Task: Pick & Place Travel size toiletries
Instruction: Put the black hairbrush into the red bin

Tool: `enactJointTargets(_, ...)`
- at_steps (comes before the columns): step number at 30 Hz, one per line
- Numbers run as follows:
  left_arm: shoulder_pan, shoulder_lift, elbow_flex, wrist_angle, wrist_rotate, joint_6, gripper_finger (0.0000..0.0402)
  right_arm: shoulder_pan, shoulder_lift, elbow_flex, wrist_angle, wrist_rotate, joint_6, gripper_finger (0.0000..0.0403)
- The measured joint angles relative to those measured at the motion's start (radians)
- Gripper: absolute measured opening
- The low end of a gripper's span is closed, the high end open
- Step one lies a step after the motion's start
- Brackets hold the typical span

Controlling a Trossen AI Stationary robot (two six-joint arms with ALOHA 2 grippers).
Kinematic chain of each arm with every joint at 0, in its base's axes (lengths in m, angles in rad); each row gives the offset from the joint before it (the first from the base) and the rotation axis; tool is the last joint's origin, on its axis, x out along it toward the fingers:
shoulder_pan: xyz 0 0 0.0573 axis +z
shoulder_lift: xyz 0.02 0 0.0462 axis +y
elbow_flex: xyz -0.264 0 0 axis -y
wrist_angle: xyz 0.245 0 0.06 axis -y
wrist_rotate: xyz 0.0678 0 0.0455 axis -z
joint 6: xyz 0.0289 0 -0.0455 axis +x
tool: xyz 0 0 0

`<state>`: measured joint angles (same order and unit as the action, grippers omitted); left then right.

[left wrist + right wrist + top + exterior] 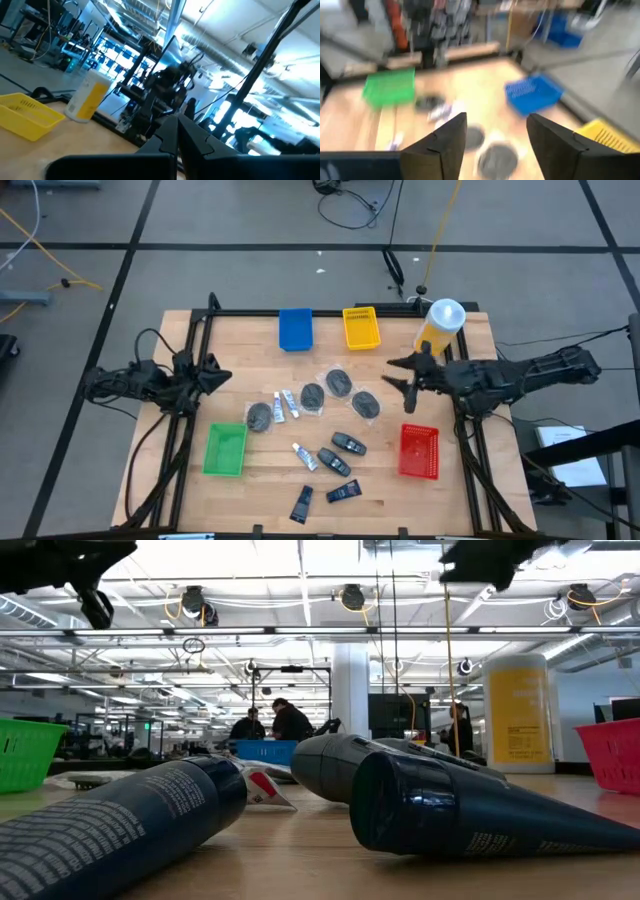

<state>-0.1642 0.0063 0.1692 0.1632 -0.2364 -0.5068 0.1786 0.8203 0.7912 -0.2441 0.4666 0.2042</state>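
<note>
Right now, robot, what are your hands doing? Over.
Right end effector open, above the table by the yellow bottle, holding nothing. Left end effector shut, at the left edge. Toiletries lie untouched mid-table. Nothing in the way.

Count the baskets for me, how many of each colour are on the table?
Blue basket: 1
Yellow basket: 1
Green basket: 1
Red basket: 1
Total: 4 baskets
</note>
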Motion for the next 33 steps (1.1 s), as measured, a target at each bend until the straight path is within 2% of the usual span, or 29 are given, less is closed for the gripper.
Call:
enactJointTargets(7,0.0,0.0,0.0,0.013,-0.008,0.033,0.001,-0.075,0.16,0.001,-0.192,-0.207,0.018,0.0233)
enactJointTargets(13,0.0,0.0,0.0,0.013,-0.008,0.039,0.001,-0.126,0.303,0.001,-0.227,-0.339,-0.04,0.0235)
enactJointTargets(24,0.0,0.0,0.0,-0.009,-0.01,0.063,0.001,-0.167,0.488,0.001,-0.246,-0.367,-0.118,0.0236)
enactJointTargets(33,0.0,0.0,0.0,-0.04,-0.009,0.059,0.001,-0.167,0.598,0.001,-0.244,-0.367,-0.112,0.0236)
